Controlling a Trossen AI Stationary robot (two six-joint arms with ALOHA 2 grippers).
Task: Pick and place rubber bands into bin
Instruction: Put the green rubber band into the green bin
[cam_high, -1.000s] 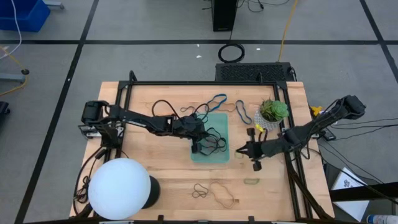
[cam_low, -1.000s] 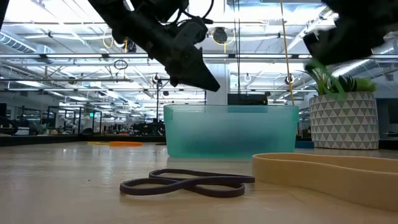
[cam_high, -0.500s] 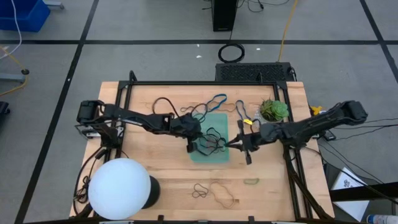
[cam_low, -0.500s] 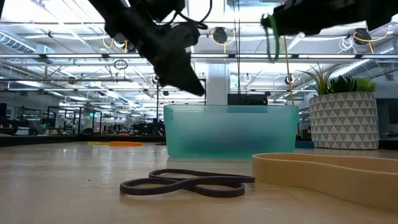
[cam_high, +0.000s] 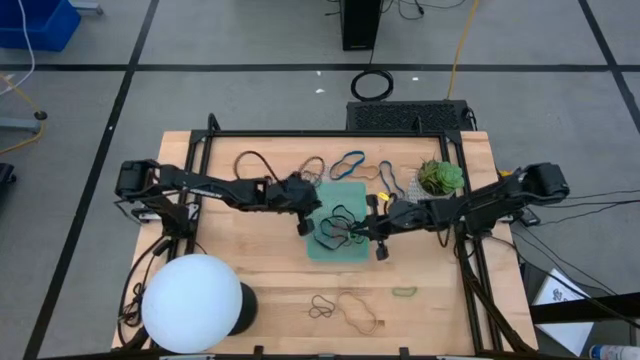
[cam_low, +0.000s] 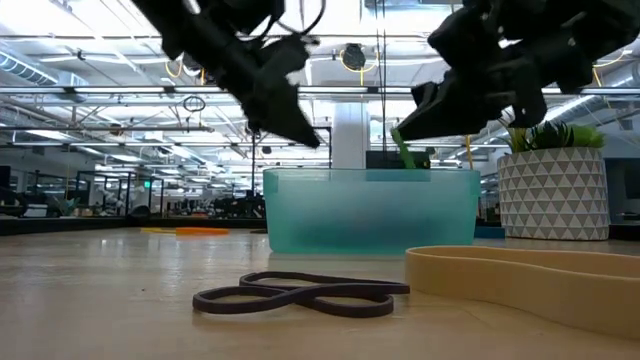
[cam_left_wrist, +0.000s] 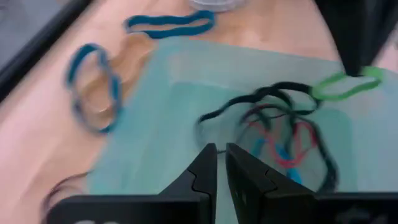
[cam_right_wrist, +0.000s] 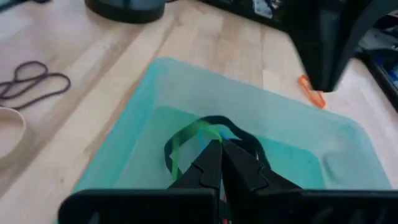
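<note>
Over the bin (cam_high: 337, 245) near the table's middle, the right gripper (cam_right_wrist: 219, 163) pinches a green rubber band (cam_right_wrist: 186, 138); the left gripper (cam_left_wrist: 221, 163) hovers nearly closed, holding nothing.

potted plant (cam_high: 440, 178), white globe (cam_high: 192, 303), wooden table (cam_high: 260, 290)

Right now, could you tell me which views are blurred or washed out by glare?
High view: the white globe is blown out by glare. Left wrist view: the blue bands smear with blur. Low view: the tan band nearest the lens is soft. Right wrist view: the bin looks reasonably sharp.
</note>
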